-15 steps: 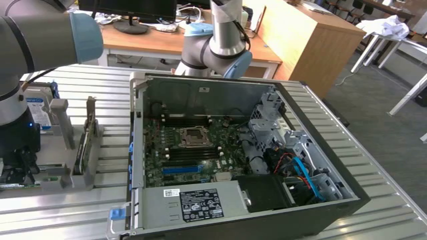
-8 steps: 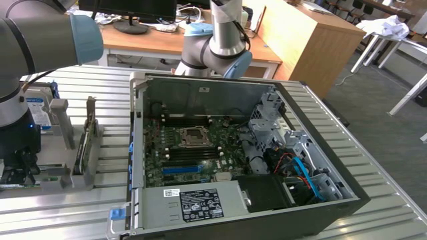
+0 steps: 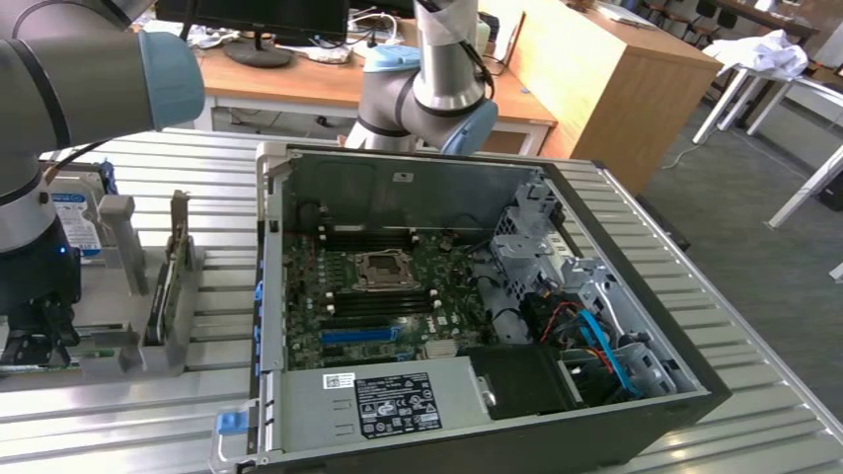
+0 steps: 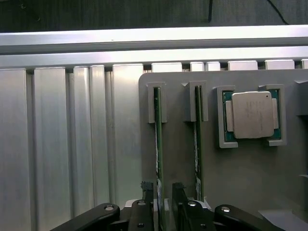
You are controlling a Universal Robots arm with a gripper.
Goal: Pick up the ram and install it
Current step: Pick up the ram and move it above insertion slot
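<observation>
You are at the pick-up step: nothing is lifted yet, and the install has not begun. Your hand (image 4: 163,191) hangs low over the grey holder (image 4: 245,178) on the bench (image 4: 53,144), with its jaws released and straddling the ram around the middle of its length. That stick stands on edge in its groove. It is the one farther from the processor (image 4: 252,114), which sits in its own pocket of the holder. A second stick (image 4: 198,139) stands in the next groove, just beside the first and parallel to it.

One of the fingers (image 4: 179,197) sits in the lane between the two sticks, clear of both. The other looks very near the ram's far face, though I cannot tell whether it touches.

As I judge it, the grasp calls for squeezing squarely on the board's flat faces, with the hand centred so the stick does not tip in its groove. The inner finger must also keep off the neighbouring stick. Any lift wants to run straight along the groove walls.

In the exterior view, the open computer case (image 3: 395,188) lies on the same bench, its motherboard (image 3: 382,306) exposed and well apart from the holder.
</observation>
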